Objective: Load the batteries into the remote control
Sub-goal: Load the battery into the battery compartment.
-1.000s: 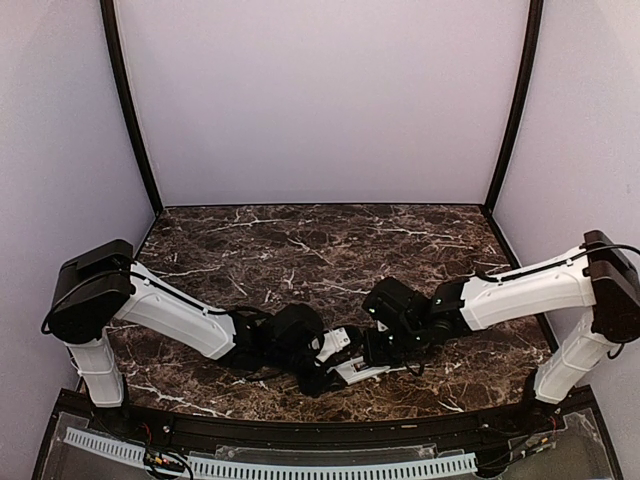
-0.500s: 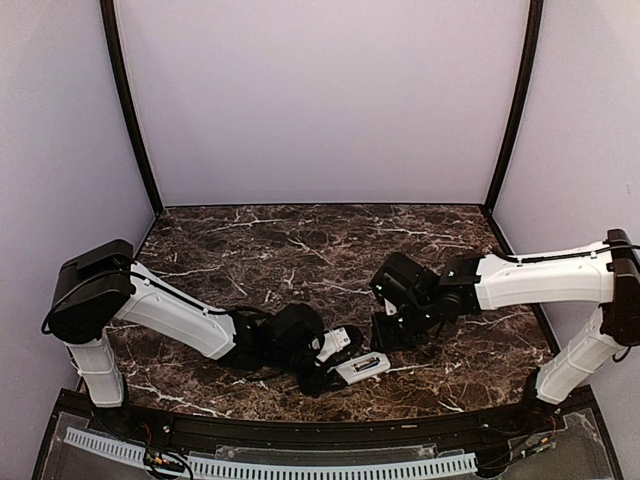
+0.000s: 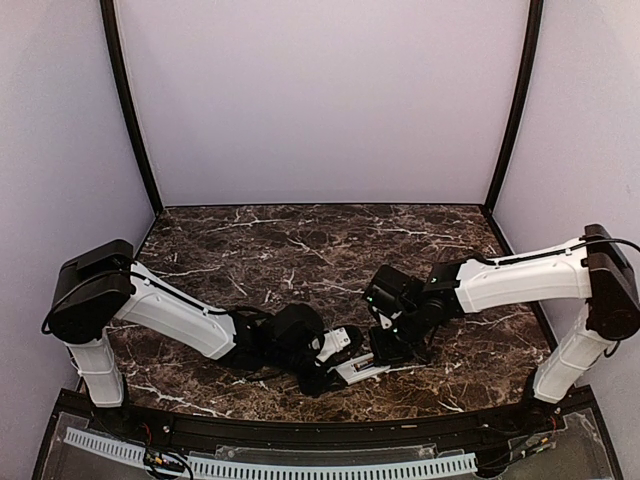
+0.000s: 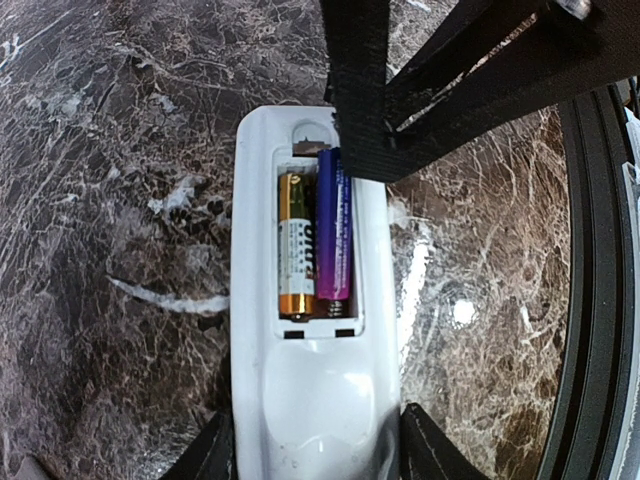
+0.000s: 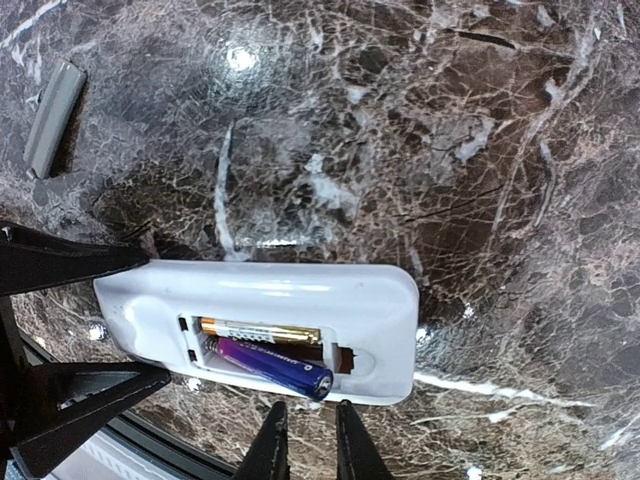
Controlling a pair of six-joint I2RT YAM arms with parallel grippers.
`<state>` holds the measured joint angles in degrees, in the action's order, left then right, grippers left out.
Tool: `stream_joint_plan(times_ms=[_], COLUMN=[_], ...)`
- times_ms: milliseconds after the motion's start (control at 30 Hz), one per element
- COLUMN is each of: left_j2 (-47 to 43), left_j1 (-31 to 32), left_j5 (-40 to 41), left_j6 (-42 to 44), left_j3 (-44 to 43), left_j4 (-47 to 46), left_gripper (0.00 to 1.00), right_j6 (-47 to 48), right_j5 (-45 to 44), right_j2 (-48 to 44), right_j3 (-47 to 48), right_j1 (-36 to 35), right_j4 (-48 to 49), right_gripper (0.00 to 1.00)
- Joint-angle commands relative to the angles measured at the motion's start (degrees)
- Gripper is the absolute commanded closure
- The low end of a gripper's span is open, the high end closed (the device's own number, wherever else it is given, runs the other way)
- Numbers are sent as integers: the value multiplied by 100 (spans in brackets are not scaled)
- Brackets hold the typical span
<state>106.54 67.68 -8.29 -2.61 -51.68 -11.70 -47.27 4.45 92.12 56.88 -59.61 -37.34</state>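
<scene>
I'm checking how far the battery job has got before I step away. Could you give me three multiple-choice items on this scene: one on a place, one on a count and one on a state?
1. Where is the grey cover?
A. Snapped over the slot
B. On the table, apart from the remote control
C. On top of the remote control

2. How many batteries are in the slot?
A. None
B. One
C. Two

3. How does the remote control lie?
A. Buttons up
B. Back up, slot open
C. Standing on edge

Answers:
1 B: the right wrist view shows the grey cover on bare marble, well away from the remote control.
2 C: a gold battery and a purple battery sit side by side.
3 B: the uncovered slot faces both wrist cameras.
</scene>
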Motion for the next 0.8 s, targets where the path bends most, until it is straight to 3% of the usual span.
stream_joint_plan(times_ms=[0,367,767], left_j2=[449,463,495], left_j1=[45,44,44], left_j5=[3,-15,-20], left_j6=[-77,-62,-61], left_j3=[220,207,190], left_j4=[1062,1076,1090], left_gripper=[51,51,51], right_j6=[89,263,157], right_j5=[28,-213,-40], right_j2=[83,221,198], right_j3=[80,308,103], right_j1=[19,46,40], right_j4=[65,-53,140], right_gripper=[85,83,96])
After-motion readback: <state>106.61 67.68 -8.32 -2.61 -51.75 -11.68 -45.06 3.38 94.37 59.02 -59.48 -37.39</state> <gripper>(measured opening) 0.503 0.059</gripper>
